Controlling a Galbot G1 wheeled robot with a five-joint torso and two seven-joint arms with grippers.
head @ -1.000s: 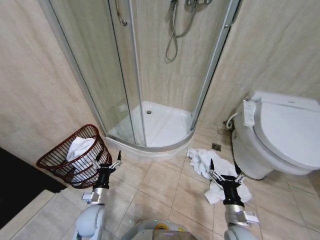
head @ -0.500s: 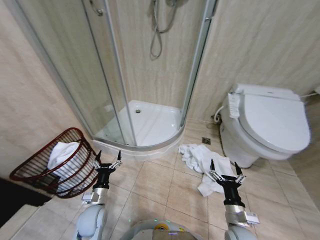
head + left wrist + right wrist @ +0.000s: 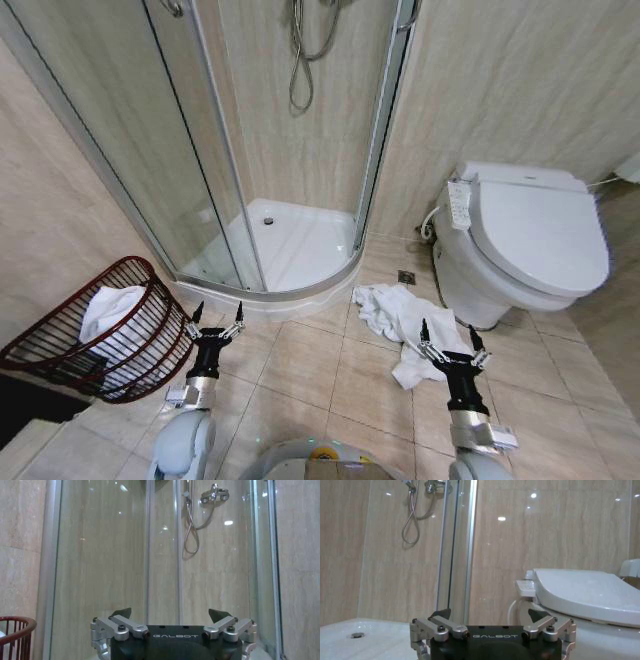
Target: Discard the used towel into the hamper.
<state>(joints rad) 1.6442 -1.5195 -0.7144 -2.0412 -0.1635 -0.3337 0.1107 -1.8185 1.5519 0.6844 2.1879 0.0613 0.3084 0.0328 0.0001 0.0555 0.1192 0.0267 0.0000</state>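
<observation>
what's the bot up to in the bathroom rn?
Nothing is grasped. The left gripper and right gripper are both open and empty, held up in front of the robot. A white towel lies crumpled on the floor tiles beside the toilet. The hamper stands tilted at the left by the shower stall, some white cloth already inside.

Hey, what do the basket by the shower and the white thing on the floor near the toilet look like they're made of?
The hamper: probably coated wire, judging by its thin dark reddish-brown ribs with open gaps. The towel: soft white cloth, likely terry, lying crumpled in folds on the tiles.
</observation>
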